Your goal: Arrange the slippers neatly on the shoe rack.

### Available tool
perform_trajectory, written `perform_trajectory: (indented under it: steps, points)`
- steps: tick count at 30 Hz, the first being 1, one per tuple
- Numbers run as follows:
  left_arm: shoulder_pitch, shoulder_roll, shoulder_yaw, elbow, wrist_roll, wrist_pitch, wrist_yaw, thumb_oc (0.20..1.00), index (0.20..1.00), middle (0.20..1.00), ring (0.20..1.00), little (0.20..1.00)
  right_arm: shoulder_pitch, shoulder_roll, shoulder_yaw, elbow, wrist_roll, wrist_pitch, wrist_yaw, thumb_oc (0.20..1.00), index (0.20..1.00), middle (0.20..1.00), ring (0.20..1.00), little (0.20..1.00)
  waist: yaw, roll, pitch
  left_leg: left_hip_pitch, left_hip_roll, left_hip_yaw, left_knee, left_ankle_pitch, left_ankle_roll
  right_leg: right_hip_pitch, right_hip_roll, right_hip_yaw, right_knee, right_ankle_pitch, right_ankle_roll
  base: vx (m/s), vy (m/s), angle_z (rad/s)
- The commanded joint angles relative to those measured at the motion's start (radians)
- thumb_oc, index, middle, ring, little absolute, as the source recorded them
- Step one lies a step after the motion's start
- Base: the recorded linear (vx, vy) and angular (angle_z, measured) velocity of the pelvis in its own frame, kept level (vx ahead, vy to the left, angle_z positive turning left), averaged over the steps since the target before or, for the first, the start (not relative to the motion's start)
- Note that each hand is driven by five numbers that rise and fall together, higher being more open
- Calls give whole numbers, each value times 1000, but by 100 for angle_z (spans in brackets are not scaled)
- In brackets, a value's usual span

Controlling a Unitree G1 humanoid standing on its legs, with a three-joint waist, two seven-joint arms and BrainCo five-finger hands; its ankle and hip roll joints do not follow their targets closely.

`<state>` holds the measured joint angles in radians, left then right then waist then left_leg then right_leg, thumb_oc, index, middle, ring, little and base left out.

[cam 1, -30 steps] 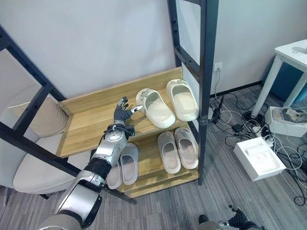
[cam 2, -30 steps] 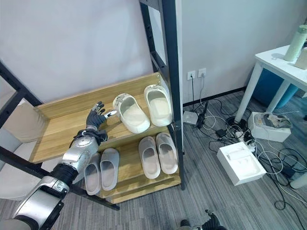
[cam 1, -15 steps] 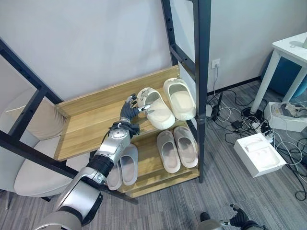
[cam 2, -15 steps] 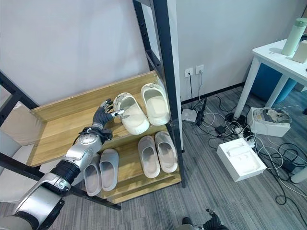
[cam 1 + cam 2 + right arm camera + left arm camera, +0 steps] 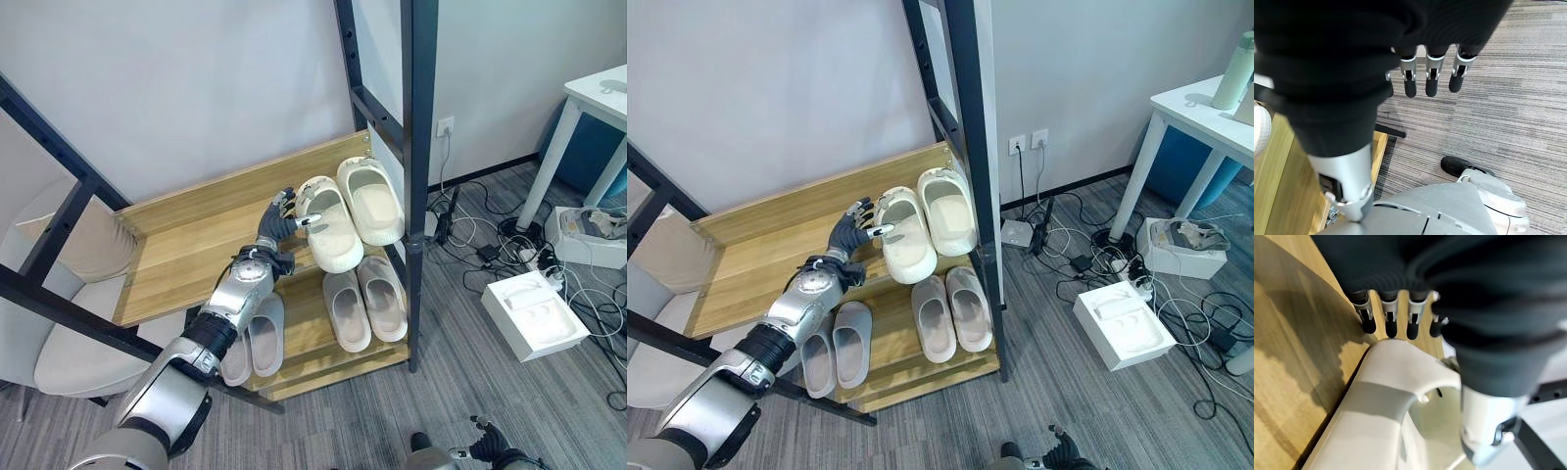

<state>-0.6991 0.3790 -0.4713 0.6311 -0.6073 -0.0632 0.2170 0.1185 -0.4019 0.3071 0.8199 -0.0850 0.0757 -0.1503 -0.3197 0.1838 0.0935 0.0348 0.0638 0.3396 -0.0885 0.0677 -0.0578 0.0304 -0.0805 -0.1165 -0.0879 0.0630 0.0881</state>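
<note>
Against the wall, a shoe rack (image 5: 211, 230) of black frame and wooden shelves, with the slippers spread over two levels. On the upper shelf, at its right end, two cream slippers side by side: the left cream slipper (image 5: 328, 223) turned a little askew, its front end over the shelf's front edge, and the right cream slipper (image 5: 370, 201) just beside it, close to the black post. On the lower shelf (image 5: 302, 338), one grey pair (image 5: 364, 305) under the cream ones and a second grey pair (image 5: 253, 338) further left, partly hidden behind the left arm. To the left of the rack, a pale cushioned chair (image 5: 69, 304). To the right, on the grey carpet, a white desk (image 5: 1205, 117) with a pale green bottle (image 5: 1236, 70) on it, a white box (image 5: 535, 315) and a tangle of cables (image 5: 1087, 250). Left hand (image 5: 277, 221) on the upper shelf, touching the heel end of the left cream slipper, fingers (image 5: 1388, 320) nearly straight along the wood behind the rim, thumb over the slipper's opening, no grip closed on it. Right hand (image 5: 1430, 81) low over the carpet, fingers hanging loose and straight, holding nothing.
</note>
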Motion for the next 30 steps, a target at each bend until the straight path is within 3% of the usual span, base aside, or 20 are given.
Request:
perform_trajectory:
  steps: [1, 12, 22, 30]
  points:
    - [-133, -77, -46, 153, 12, 5, -22, 1000, 1000, 1000, 1000, 1000, -37, 8, 53, 12, 28, -11, -7, 1000, 1000, 1000, 1000, 1000, -67, -37, 22, 42, -20, -15, 1, -36, -40, 14, 15, -32, 5, -53, 46, 0, 0, 0]
    - [-226, -108, 3, 295, -11, -9, 40, 1000, 1000, 1000, 1000, 1000, -38, -4, 50, 22, 45, -26, -25, 1000, 1000, 1000, 1000, 1000, -112, -28, 33, 39, -19, 14, 1, -38, -42, -11, 13, -2, 9, -43, 51, 0, 0, -2]
    - [-194, -171, 51, 269, -84, -44, 109, 1000, 1000, 1000, 1000, 1000, -41, 10, 52, 28, 45, -31, -41, 1000, 1000, 1000, 1000, 1000, -109, -29, 35, 37, -15, 5, 1, -33, -45, -11, 16, -6, 10, -47, 46, 2, -12, -5]
    - [-224, -271, 161, 254, -230, -135, 254, 1000, 1000, 1000, 1000, 1000, -56, 16, 78, -4, 39, -35, -75, 1000, 1000, 1000, 1000, 1000, -116, -38, 44, 30, -14, 9, 1, -31, -48, -18, 19, -7, 9, -47, 43, 0, 0, 0]
